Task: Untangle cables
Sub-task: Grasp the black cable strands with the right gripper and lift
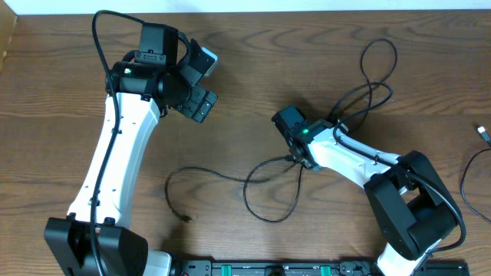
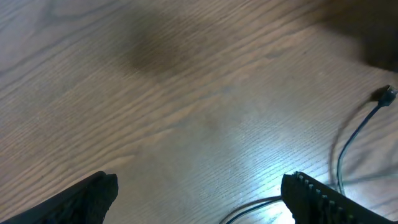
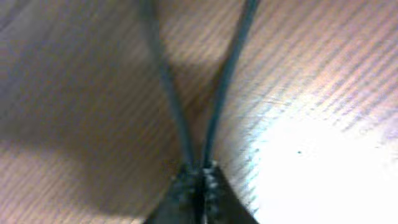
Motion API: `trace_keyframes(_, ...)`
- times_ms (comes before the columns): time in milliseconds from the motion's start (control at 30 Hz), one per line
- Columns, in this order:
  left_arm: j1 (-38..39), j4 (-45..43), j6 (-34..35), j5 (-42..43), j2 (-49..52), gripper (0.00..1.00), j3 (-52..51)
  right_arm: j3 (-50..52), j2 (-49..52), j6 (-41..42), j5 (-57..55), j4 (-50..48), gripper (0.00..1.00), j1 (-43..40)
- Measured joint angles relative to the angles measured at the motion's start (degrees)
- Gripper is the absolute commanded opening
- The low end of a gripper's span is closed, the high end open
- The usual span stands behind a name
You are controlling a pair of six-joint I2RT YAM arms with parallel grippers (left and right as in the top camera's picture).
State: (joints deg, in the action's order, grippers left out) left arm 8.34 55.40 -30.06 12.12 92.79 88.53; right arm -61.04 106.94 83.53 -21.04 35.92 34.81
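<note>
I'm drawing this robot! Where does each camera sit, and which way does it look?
Overhead: above the table, looking straight down; left arm, right arm show.
Left wrist: on left arm, facing table, a plug; open left end effector shows.
Right wrist: low over table; shut right end effector pinches a black cable.
Shared: overhead shows that pinch too.

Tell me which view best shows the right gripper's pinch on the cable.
Right wrist: the right gripper is shut on the black cable, two strands rising from the pinch. Overhead places it at the loops' crossing, but the contact is too small to see. Left wrist shows only a plug end, no grip.
</note>
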Motion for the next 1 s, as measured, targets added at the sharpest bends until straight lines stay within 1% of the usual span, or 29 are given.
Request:
trace_keyframes(267,0.00,0.11,0.02,0.00,0.00,0.89,0.00,0.00,0.04,-0.09,0.02,-0.44,0.01,-2.25)
trace_keyframes(400,0.00,0.15,0.00,0.00,0.00,0.89,0.00,0.04,-3.30,-4.96,-0.92,-0.33,0.01,-5.25)
trace_keyframes(533,0.00,0.15,0.00,0.00,0.00,0.89,0.00,-0.09,-12.59,-17.29,-3.89,-0.37,0.01,-8.61)
trace_keyframes(567,0.00,0.17,0.00,0.00,0.00,0.89,0.00,-0.76,-18.40,-25.68,-5.46,-0.11,0.01,-10.36)
trace_keyframes(600,0.00,0.17,0.00,0.02,0.00,0.89,0.00,-1.07,-20.00,-27.71,-5.86,-0.13,0.01,-10.75)
trace_keyframes(667,0.00,0.17,0.00,0.02,0.00,0.89,0.00,-3.10,-26.84,-38.12,-7.54,0.02,0.01,-12.74)
trace_keyframes(733,0.00,0.22,0.00,0.00,0.00,0.89,0.00,-5.42,-31.41,-44.96,-8.39,0.20,0.01,-14.29)
trace_keyframes(867,0.00,0.63,0.00,0.00,0.00,0.89,0.00,-12.13,-37.68,-55.82,-9.60,2.36,0.01,-18.67)
trace_keyframes(1000,0.00,1.42,0.00,0.02,0.00,0.90,0.00,-18.14,-40.61,-60.35,-12.15,2.99,0.01,-25.22)
